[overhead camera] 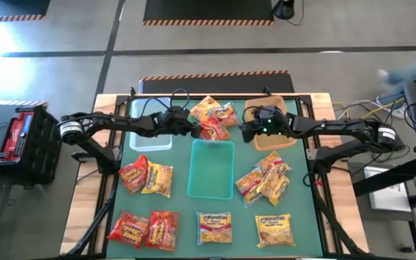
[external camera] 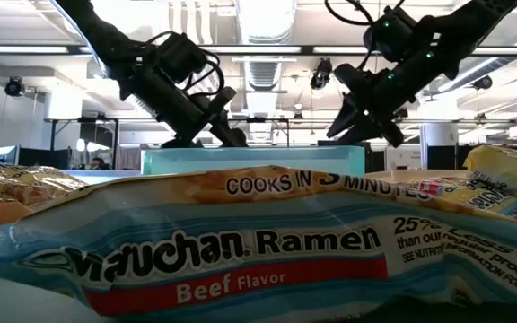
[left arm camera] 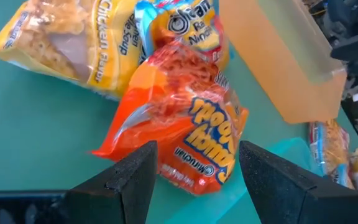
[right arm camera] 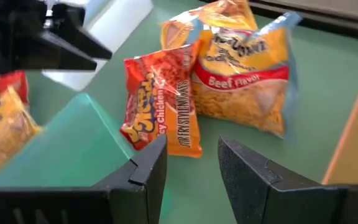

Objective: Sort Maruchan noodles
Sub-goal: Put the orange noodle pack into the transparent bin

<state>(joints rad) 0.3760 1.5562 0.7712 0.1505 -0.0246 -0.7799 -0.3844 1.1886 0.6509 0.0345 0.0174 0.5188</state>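
Crinkly plastic fills the low view: a pale blue and white Maruchan Ramen packet reading "Beef Flavor", cropped at both sides, hiding the mat. Beyond, at twelve o'clock, a red-orange chicken packet lies between the left gripper and right gripper, both partly open, empty.

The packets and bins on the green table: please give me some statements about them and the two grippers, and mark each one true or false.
1. The teal bin in the middle of the table holds several packets. False: nothing shows inside it.
2. The left gripper is open, facing the red-orange packet. True.
3. The right gripper is shut on a packet. False: it is open and holds nothing.
4. A Beef Flavor packet lies beside the red-orange packet. True.
5. The tan bin stands on the left arm's side. False: it is on the right arm's side.
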